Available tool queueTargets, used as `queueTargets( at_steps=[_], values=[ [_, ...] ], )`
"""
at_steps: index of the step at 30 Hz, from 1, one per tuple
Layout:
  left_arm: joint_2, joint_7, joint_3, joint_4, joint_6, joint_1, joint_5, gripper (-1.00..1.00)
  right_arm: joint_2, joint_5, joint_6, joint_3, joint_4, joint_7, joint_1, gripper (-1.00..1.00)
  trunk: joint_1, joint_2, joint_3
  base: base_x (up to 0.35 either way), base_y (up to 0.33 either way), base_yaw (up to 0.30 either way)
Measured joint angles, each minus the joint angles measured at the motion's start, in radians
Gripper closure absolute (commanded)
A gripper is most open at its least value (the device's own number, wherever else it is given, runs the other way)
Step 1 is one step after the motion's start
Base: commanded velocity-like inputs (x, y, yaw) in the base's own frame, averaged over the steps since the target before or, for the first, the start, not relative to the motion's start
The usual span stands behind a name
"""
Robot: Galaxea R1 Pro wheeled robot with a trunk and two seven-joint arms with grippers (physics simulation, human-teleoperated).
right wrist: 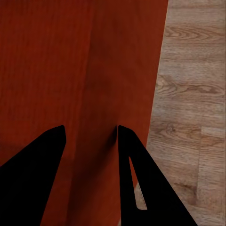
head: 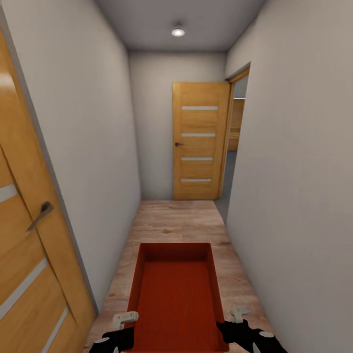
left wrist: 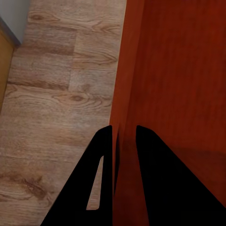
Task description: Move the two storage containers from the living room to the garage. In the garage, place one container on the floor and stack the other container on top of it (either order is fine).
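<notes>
- Left door [head: 29,235], beside and ahead of the left gripper [head: 125,321]: it is standing close to the carried box [head: 176,299]; a drift to that side is likely to knock the box wall against the door or its handle [head: 41,214].
- Left gripper: its fingers are straddling the left wall of the box, one finger [left wrist: 96,183] outside and one inside, narrowed onto the thin wall. Judged risk: the plain wall is offering little purchase, so a jolt could let it slide out.
- Box: it is hanging between the two grippers, above the plank floor [head: 176,220], open side up, with nothing inside. It is being carried through a corridor, so the garage part of the task is judged not yet begun.
- Right gripper [head: 240,314]: it is pinching the right wall [right wrist: 101,141] likewise, fingers on both faces. Uneven arm motion could twist the box or tilt it.
- Right wall of the corridor [head: 294,196], beside the right gripper: the passage is narrow, and the turn through the opening ahead [head: 235,147] is judged the tightest spot for the box corners.
</notes>
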Motion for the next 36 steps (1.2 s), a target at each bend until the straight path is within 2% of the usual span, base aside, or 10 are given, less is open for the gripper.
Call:
queueTargets(
  at_steps=[36],
  values=[
    [-0.001,0.000,0.001,0.003,-0.004,0.000,0.000,1.00,-0.001,0.003,0.000,-0.002,0.000,0.002,0.000,1.00,0.000,0.000,0.000,0.325,0.000,0.000]
  ],
)
